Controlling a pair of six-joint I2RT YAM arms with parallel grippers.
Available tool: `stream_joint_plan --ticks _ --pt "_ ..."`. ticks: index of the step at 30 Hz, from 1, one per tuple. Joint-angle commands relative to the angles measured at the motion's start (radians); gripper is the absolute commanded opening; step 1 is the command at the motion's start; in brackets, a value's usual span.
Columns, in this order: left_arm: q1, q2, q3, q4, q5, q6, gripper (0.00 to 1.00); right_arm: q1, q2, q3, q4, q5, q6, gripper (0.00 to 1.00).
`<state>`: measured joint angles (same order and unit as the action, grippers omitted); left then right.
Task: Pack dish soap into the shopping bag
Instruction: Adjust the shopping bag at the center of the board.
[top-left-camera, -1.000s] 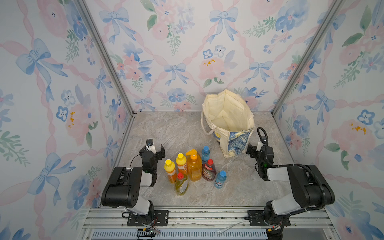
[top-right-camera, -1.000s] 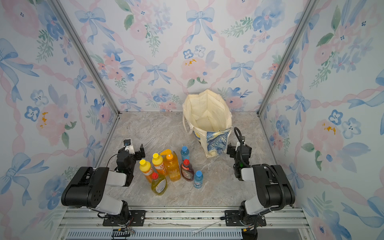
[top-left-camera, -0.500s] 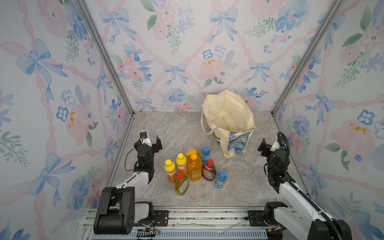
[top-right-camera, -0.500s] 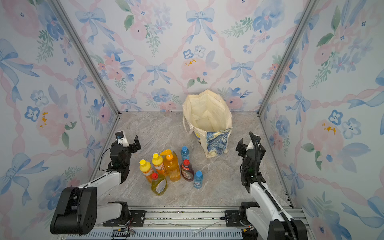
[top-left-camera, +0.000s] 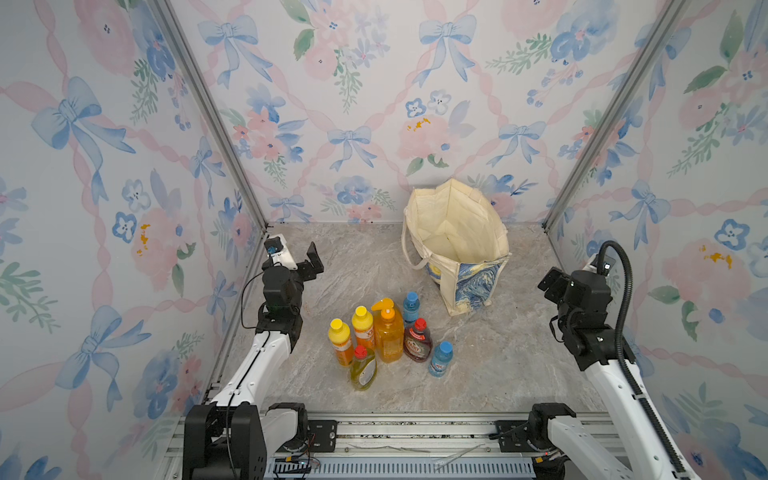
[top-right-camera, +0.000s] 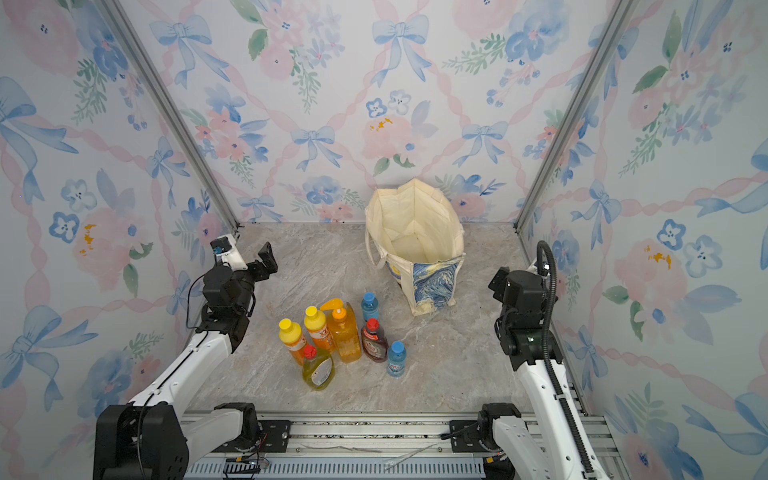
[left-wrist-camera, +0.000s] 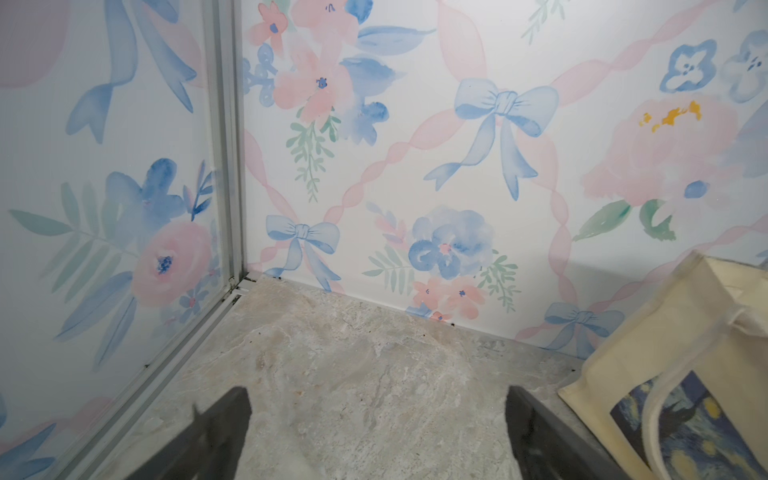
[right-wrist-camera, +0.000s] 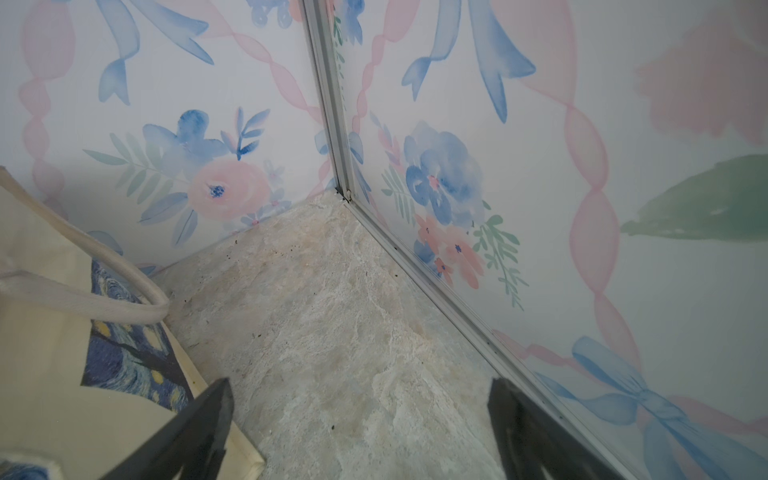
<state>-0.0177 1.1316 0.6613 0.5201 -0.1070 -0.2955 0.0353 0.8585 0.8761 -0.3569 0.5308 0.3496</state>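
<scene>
The cream shopping bag (top-left-camera: 457, 245) (top-right-camera: 415, 241) stands open and upright at the back right, its blue-and-yellow print facing front. Its side shows in the left wrist view (left-wrist-camera: 623, 374) and the right wrist view (right-wrist-camera: 41, 332). Dish soap stands in a cluster at front centre: a yellow-green bottle with a red cap (top-left-camera: 365, 372) (top-right-camera: 318, 372), a dark "Fairy" bottle (top-left-camera: 417, 343) and an orange pump bottle (top-left-camera: 388, 336). My left gripper (top-left-camera: 307, 266) (left-wrist-camera: 376, 395) hangs open and empty by the left wall. My right gripper (top-left-camera: 548, 284) (right-wrist-camera: 359, 386) is open and empty right of the bag.
Two orange bottles with yellow caps (top-left-camera: 340, 343) and two small blue-capped drink bottles (top-left-camera: 440, 359) share the cluster. Flowered walls close in the marble floor (top-left-camera: 498, 353) on three sides. A metal rail (top-left-camera: 415, 419) runs along the front.
Both arms have unfolded and risen from a low pose near the front rail. Each gripper has moved outward toward its side wall and farther back, staying open.
</scene>
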Motion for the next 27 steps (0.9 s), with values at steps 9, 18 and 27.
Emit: stream_joint_plan --ticks 9,18,27 --pt "-0.239 0.165 0.261 -0.084 -0.043 -0.115 0.98 0.154 0.206 0.414 -0.461 0.003 0.217 0.96" --pt "-0.300 0.394 0.529 -0.135 0.063 -0.194 0.98 0.365 0.307 0.557 -0.484 0.065 0.231 0.97" --pt "-0.391 0.825 1.204 -0.608 0.166 -0.114 0.98 0.337 0.422 0.636 -0.502 -0.052 0.179 0.97"
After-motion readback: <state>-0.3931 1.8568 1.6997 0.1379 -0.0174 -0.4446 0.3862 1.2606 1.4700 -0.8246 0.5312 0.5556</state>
